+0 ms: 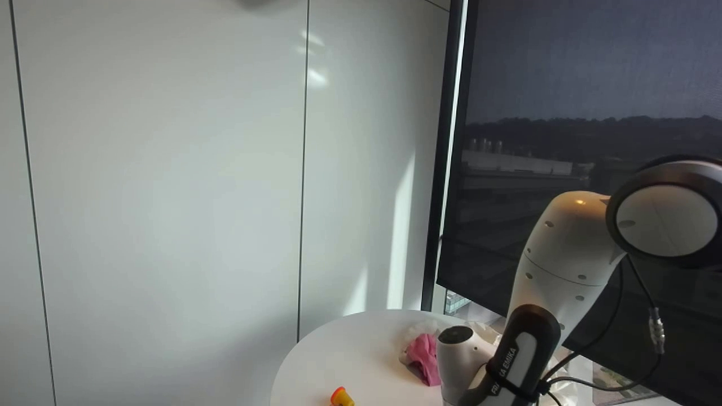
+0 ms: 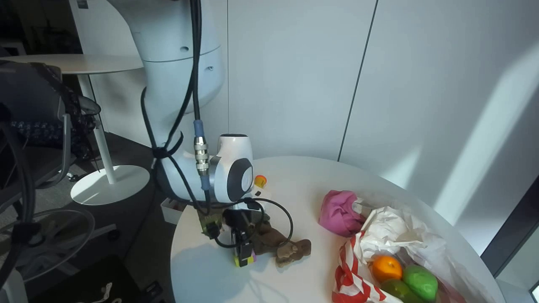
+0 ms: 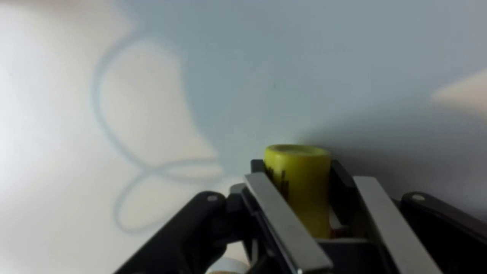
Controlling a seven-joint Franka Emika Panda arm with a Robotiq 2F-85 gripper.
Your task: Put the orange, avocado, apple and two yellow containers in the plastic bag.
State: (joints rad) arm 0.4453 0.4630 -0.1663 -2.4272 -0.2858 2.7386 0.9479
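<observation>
Yellow container (image 3: 304,186) is held in the gripper (image 3: 297,165), low at the table (image 2: 294,189).
Both fingers press its sides, likely gripping the narrower width; its long axis runs about top to bottom in the wrist view, plain round end pointing just past the fingertips. Whether it touches the tabletop, I cannot tell. Farther off, the plastic bag (image 2: 389,229) lies open, presumably to receive it, around the orange (image 2: 386,268) and two green fruits (image 2: 420,281); across the table rests a second yellow container (image 2: 260,182).

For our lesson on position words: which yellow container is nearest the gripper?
The yellow container between the jaws of the gripper; the orange-topped container is farther off on the table.
</observation>
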